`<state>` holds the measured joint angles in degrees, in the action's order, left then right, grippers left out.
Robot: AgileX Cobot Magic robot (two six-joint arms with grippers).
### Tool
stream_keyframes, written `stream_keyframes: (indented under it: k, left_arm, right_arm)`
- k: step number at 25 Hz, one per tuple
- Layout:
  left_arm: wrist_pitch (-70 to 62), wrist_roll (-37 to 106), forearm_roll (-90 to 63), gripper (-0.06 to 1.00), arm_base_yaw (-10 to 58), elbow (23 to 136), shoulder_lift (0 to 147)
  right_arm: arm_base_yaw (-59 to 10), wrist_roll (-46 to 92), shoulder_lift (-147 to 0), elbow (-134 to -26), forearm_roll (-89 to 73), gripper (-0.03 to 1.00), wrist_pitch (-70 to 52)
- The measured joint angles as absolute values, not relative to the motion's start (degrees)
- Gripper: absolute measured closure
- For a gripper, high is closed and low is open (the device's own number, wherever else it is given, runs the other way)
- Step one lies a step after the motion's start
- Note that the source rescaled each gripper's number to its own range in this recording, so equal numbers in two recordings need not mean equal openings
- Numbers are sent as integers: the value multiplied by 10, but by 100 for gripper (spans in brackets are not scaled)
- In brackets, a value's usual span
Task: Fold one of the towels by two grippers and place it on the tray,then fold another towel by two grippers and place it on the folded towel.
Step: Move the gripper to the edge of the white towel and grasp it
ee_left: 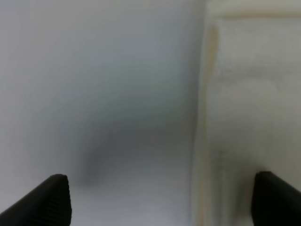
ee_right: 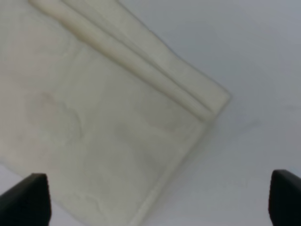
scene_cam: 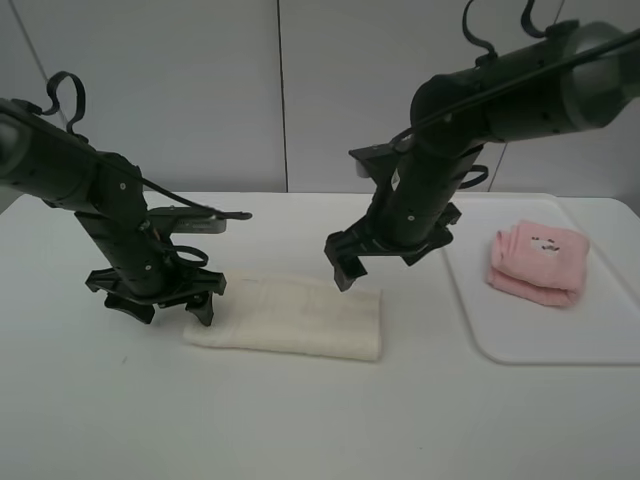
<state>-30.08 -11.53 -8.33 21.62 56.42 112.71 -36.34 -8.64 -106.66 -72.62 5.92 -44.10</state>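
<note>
Sitting on the white tray (scene_cam: 540, 342) at the right of the high view is a folded pink towel (scene_cam: 538, 262). The cream towel (scene_cam: 295, 318) lies folded on the table (scene_cam: 300, 425) between the left gripper (scene_cam: 172, 312) and the right gripper (scene_cam: 372, 262).

In the left wrist view the gripper (ee_left: 162, 207) is spread wide and empty, one fingertip over the cream towel's (ee_left: 249, 117) edge.

In the right wrist view the gripper (ee_right: 157, 202) is equally wide and empty, above the towel's (ee_right: 94, 127) corner.
</note>
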Motion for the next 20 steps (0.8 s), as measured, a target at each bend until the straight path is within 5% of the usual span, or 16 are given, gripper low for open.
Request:
stream_keyframes:
  k: [20]
  left_arm:
    - [-300,-114,-82,1,216,564,1135]
  right_arm:
    - [-362,-219,-1169,-726,28,-2,-400]
